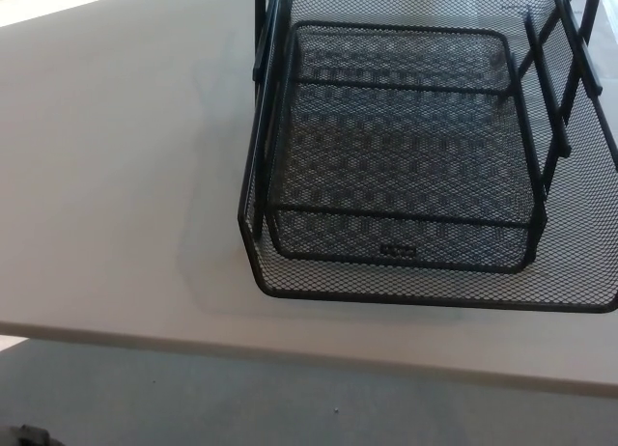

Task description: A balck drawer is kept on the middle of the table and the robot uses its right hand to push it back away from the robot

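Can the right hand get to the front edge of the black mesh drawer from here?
Probably yes. The drawer's front rim faces the near table edge with nothing in front of it. Neither hand is in view, though, so how far the right one must travel is unknown.

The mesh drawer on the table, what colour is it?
Black wire mesh drawer, seen in the head view.

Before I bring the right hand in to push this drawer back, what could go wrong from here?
1. Neither hand is in view, so the first contact on the black mesh drawer may be hard to place.
2. The drawer sits to the right and runs off the picture's right edge; an off-centre push could turn it instead of sliding it straight.
3. Fingers might snag in the mesh front wall, which lies near the table edge.
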Available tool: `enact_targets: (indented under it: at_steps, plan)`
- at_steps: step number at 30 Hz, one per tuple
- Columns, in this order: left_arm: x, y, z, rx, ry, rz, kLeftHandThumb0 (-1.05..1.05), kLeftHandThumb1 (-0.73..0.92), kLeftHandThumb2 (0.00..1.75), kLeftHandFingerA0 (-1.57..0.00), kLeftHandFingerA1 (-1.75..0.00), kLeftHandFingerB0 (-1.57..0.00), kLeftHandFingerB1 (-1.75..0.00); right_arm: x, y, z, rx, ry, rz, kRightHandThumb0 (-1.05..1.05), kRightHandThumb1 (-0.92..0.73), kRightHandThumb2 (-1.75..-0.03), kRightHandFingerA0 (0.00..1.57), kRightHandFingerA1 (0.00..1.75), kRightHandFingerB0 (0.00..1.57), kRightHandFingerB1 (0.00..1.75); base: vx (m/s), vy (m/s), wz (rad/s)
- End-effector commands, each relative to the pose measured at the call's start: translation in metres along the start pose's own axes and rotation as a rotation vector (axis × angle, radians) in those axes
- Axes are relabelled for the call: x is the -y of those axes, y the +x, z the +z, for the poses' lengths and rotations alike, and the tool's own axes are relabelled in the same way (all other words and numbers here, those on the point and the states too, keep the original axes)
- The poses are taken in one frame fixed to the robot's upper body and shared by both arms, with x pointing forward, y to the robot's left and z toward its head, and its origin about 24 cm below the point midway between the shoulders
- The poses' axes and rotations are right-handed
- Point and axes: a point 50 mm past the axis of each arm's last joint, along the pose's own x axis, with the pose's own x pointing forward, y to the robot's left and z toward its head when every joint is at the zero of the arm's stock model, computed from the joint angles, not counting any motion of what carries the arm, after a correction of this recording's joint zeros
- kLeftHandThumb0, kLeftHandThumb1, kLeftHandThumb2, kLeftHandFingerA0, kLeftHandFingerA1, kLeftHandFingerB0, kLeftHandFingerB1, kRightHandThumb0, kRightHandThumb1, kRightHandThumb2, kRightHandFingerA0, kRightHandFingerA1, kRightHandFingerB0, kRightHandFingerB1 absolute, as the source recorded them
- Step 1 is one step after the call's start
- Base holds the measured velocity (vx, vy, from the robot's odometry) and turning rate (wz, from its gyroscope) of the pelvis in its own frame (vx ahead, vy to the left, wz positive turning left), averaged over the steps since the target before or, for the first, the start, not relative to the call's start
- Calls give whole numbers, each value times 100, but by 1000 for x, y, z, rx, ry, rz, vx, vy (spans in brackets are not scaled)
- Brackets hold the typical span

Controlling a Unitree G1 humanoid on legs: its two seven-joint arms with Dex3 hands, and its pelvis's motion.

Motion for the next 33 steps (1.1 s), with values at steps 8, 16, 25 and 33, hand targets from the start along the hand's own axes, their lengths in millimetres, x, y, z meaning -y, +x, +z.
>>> enact_targets:
  at_steps: [8, 16, 25, 33]
  plan:
    - [-5, -4, -3, -14, 53, -13, -56, 71, 62, -47, -38, -31, -33, -1, -37, 89, 423, -11, 375, -60, -66, -100, 35, 53, 21, 45, 0, 0, 0]
    - [-3, -3, -3, -8, 47, -15, -54, 74, 62, -49, -38, -34, -33, -2, -27, 106, 495, -54, 419, -62, -67, -101, 35, 54, 22, 45, 0, 0, 0]
    - [-4, -4, -3, -3, 44, -21, -55, 72, 62, -47, -38, -33, -33, -1, -19, 126, 535, -86, 467, -60, -66, -100, 34, 55, 21, 46, 0, 0, 0]
    - [-3, -3, -2, 0, 47, -22, -55, 71, 62, -49, -39, -33, -33, 7, -14, 134, 519, -129, 459, -54, -84, -64, 35, 41, 29, 34, 0, 0, 0]
